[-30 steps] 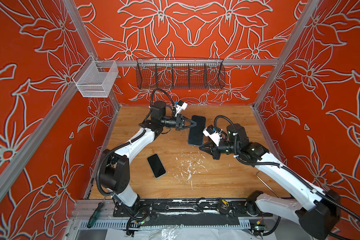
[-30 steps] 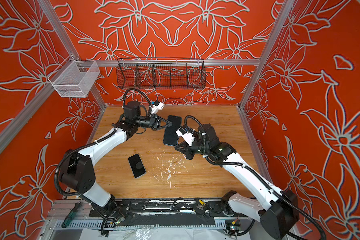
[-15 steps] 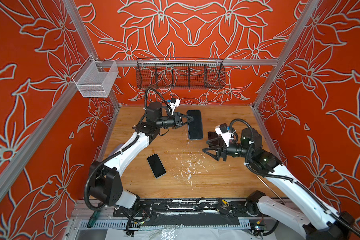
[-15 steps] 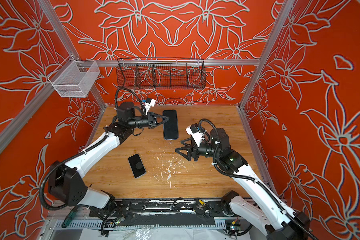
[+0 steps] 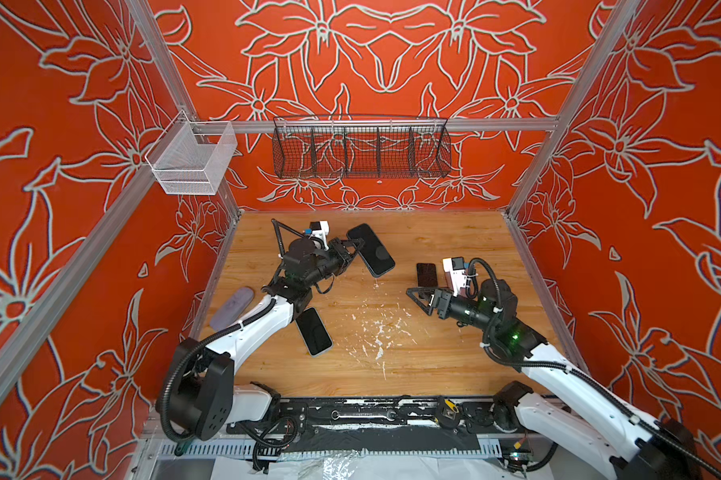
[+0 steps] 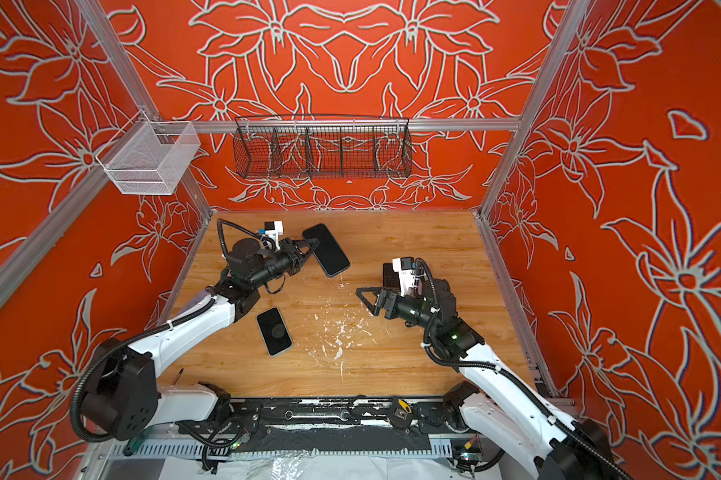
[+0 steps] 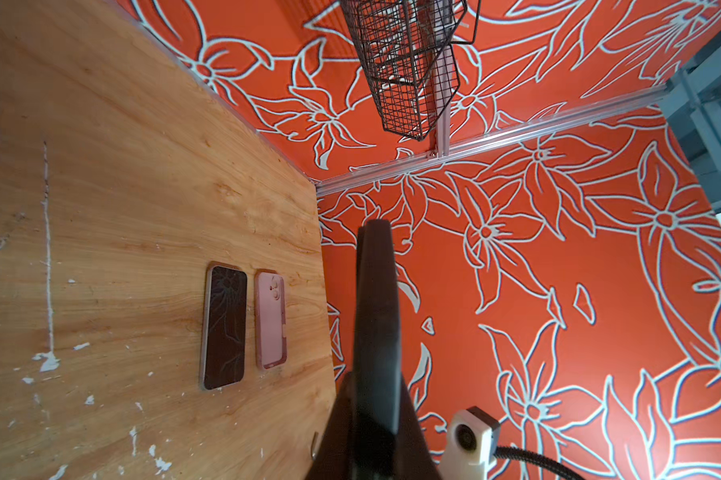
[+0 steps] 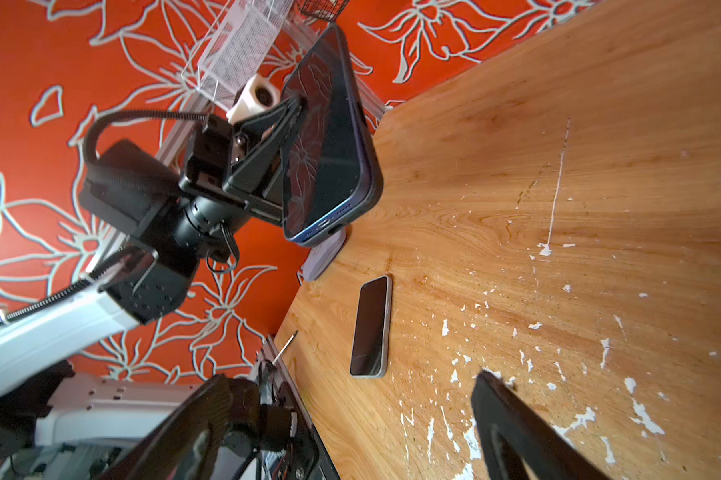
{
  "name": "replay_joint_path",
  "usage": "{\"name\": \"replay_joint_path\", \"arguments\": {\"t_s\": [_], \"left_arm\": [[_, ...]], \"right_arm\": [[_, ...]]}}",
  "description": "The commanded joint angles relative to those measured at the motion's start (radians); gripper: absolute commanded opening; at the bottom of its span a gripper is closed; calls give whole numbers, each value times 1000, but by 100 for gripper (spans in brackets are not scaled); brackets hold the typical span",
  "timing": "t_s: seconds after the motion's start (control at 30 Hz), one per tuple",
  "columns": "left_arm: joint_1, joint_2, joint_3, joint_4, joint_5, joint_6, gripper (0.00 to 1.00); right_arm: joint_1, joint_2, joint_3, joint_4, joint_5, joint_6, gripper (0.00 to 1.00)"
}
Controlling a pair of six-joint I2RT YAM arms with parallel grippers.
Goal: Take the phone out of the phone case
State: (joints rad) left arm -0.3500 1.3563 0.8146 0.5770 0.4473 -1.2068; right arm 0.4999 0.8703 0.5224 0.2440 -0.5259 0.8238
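Note:
My left gripper is shut on the long edge of a dark phone and holds it raised over the back of the table. The phone has a dark navy rim and a blue lower end that looks like a phone case. I cannot tell where one stops and the other begins. In the left wrist view the phone shows edge-on between the fingers. My right gripper is open, empty and well apart from it, low on the right.
A white-rimmed phone lies front left and a lilac case lies by the left wall. A cracked dark phone and a pink case lie right. Wire baskets hang on the walls.
My right gripper has opened, let go of the phone and drawn back to the right. The left gripper has carried the phone towards the back left and turned it.

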Motion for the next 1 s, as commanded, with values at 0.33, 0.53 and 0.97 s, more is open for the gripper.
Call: {"name": "replay_joint_path", "arguments": {"t_s": [0.33,0.53,0.97], "left_arm": [[-4,98,-71,434,26,-252,0],[-12,91,-68,425,25,-254,0],[-32,113,-46,428,30,-262,0]], "right_arm": [[27,168,21,255,71,118,93],[24,253,41,329,33,116,93],[14,339,98,385,-28,103,93]]}}
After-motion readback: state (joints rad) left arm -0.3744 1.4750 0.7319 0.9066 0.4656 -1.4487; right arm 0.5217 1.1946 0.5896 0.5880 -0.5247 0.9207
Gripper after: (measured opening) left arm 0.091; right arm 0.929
